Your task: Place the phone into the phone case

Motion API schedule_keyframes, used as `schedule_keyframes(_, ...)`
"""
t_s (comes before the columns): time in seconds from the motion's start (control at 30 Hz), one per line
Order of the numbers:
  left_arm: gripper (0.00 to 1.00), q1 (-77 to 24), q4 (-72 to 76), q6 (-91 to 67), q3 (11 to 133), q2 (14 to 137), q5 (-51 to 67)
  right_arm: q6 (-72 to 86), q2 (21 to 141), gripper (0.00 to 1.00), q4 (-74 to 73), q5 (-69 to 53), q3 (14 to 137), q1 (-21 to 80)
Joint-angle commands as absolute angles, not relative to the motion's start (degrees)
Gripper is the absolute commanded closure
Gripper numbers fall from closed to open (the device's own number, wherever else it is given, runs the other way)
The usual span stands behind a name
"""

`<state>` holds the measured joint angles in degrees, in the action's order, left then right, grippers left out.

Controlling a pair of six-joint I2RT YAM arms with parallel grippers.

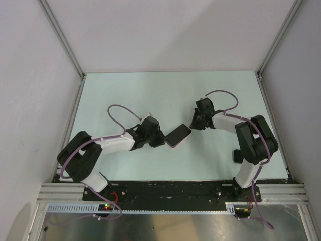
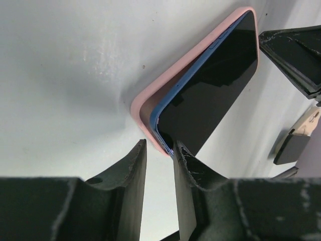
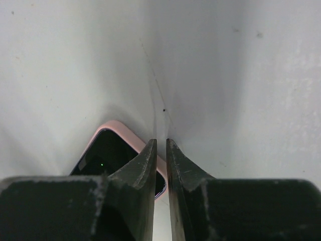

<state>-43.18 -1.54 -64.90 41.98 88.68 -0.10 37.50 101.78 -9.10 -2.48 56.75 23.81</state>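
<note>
The phone [image 1: 178, 135] lies on the pale, faintly green tabletop [image 1: 150, 95], near its middle and between the two arms, its glossy black screen facing up. The left wrist view shows it only partly seated in the phone case [image 2: 150, 103]. The far end sits inside the pink rim. At the near corner the phone's blue edge [image 2: 168, 100] rides above the rim, so the peach inner wall shows beside it.

The left tool [image 1: 163, 140] is at the phone's near-left end. Its fingers [image 2: 135, 165] stand apart, with bare tabletop showing in the gap, and the case's corner sits right at the tip of one finger. The right tool [image 1: 193, 124] is at the opposite corner. In its own view its fingers [image 3: 145, 165] are drawn almost together, leaving only a thin slit with nothing in it. Their tips lie over the pink corner of the case [image 3: 114, 125]. A small green dot glints on the screen [image 3: 102, 164].

Plain white panels [image 1: 165, 30] wall the cell on three sides, held by aluminium posts [image 1: 60, 35] at the corners. Purple cables [image 1: 118, 113] loop along both arms. Along the near edge run a black base plate [image 1: 165, 191] and a slotted rail [image 1: 165, 207]. A small board there shows red and green lights [image 1: 105, 206], and any print on it is too small to read.
</note>
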Motion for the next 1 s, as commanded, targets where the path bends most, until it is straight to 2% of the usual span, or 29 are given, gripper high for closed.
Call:
schedule_keyframes(0.0, 0.68, -43.6, -3.0, -62.4, 45.3, 89.6, -3.4, 38.3, 101.6, 0.83, -11.3, 0.0, 57.4, 25.7)
schedule_keyframes(0.5, 0.72, -43.5, -4.1, -59.4, 45.8, 91.4, -2.1, 42.5, 93.4, 0.88, -8.0, -0.7, 46.1, 30.6)
schedule_keyframes(0.97, 0.94, -44.6, -4.4, -56.6, 45.1, 93.4, -1.5, 44.1, 91.4, 0.88, -6.0, -0.1, 43.4, 33.6)
